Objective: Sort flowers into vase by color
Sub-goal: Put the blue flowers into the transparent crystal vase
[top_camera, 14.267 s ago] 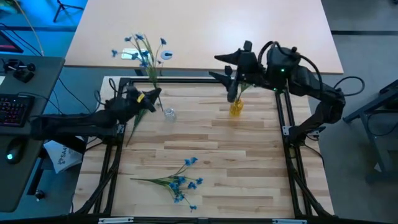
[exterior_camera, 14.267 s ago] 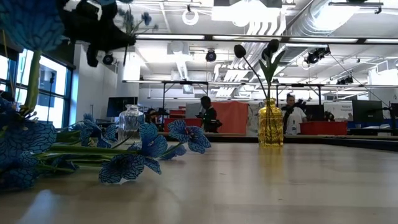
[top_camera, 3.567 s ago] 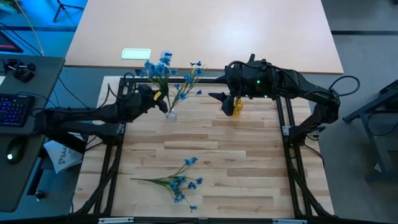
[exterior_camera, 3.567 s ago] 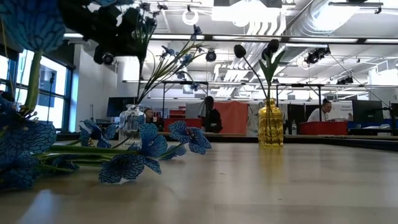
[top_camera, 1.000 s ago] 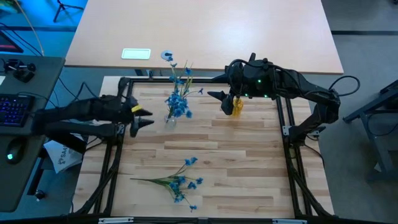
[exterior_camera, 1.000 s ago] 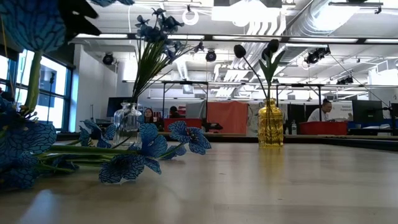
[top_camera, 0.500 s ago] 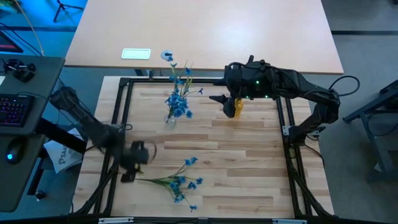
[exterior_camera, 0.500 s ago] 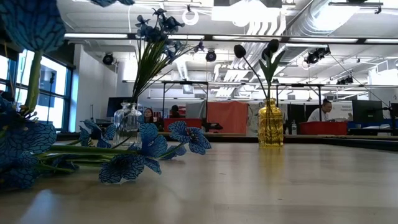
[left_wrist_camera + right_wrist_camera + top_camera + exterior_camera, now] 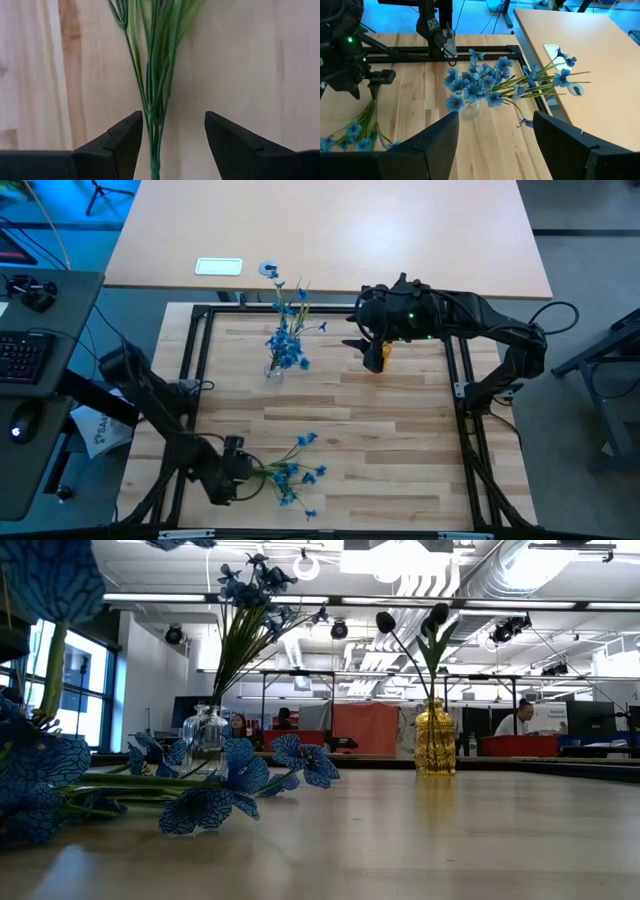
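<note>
A sprig of blue flowers (image 9: 290,472) lies flat on the wooden table near its front edge, its green stems (image 9: 156,95) pointing left. My left gripper (image 9: 248,471) is low over the stem end, open, with a finger on each side of the stems (image 9: 174,142). More blue flowers (image 9: 285,330) stand with their stems in a clear glass vase (image 9: 209,730). A yellow vase (image 9: 435,740) holds dark buds (image 9: 386,621). My right gripper (image 9: 360,340) hovers open beside the yellow vase (image 9: 380,356).
A black metal frame (image 9: 195,350) borders the wooden table. A larger pale table (image 9: 400,230) with a small white card (image 9: 219,267) lies beyond the far edge. The middle and right of the wooden table (image 9: 400,450) are bare boards.
My left gripper has swung from beside the clear vase toward the table's near edge and come down at the stem end of the lying blue sprig. The sprig and both vases have stayed where they were.
</note>
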`<action>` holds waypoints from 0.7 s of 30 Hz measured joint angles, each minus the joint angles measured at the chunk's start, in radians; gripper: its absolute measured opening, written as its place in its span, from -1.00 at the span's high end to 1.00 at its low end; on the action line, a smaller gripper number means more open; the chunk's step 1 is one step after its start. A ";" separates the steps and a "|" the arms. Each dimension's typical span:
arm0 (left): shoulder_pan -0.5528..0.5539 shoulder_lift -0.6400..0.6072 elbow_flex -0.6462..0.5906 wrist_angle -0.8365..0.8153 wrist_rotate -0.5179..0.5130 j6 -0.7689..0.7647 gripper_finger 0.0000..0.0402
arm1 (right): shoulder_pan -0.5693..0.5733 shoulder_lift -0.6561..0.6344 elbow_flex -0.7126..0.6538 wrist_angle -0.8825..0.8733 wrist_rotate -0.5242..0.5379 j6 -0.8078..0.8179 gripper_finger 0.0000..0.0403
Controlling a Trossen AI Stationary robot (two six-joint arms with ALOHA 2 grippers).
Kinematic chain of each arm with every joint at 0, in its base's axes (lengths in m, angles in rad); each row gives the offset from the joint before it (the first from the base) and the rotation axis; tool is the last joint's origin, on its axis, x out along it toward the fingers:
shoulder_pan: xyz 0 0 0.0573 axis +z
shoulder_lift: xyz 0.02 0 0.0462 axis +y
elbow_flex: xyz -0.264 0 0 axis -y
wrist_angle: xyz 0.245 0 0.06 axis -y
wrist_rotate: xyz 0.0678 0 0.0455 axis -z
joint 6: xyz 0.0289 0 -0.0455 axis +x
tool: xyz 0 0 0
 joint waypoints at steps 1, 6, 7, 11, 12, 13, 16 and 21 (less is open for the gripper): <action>0.007 0.011 0.000 0.011 0.004 0.001 -0.01 | 0.000 0.000 0.000 0.000 0.000 -0.004 -0.25; 0.041 0.040 0.000 0.044 -0.020 0.034 -0.01 | 0.000 0.000 0.000 -0.006 0.000 -0.022 -0.25; 0.050 0.045 0.000 0.041 -0.024 0.033 -0.01 | 0.000 0.000 0.000 -0.010 0.000 -0.022 -0.25; 0.068 0.081 0.000 0.041 0.028 0.031 -0.01 | 0.000 0.000 0.000 -0.042 0.000 -0.022 -0.25; 0.070 0.092 0.000 0.041 0.042 0.035 -0.01 | 0.000 0.000 0.000 -0.052 0.000 -0.020 -0.25; 0.071 0.099 0.002 0.042 0.047 0.038 -0.01 | 0.000 0.000 0.000 -0.061 0.000 -0.014 -0.25; 0.083 0.116 0.003 0.054 0.051 0.038 -0.01 | 0.000 0.000 0.000 -0.079 -0.001 -0.011 -0.25; 0.123 0.114 0.001 0.072 0.091 0.021 0.27 | 0.000 0.000 0.000 -0.079 0.000 -0.013 -0.25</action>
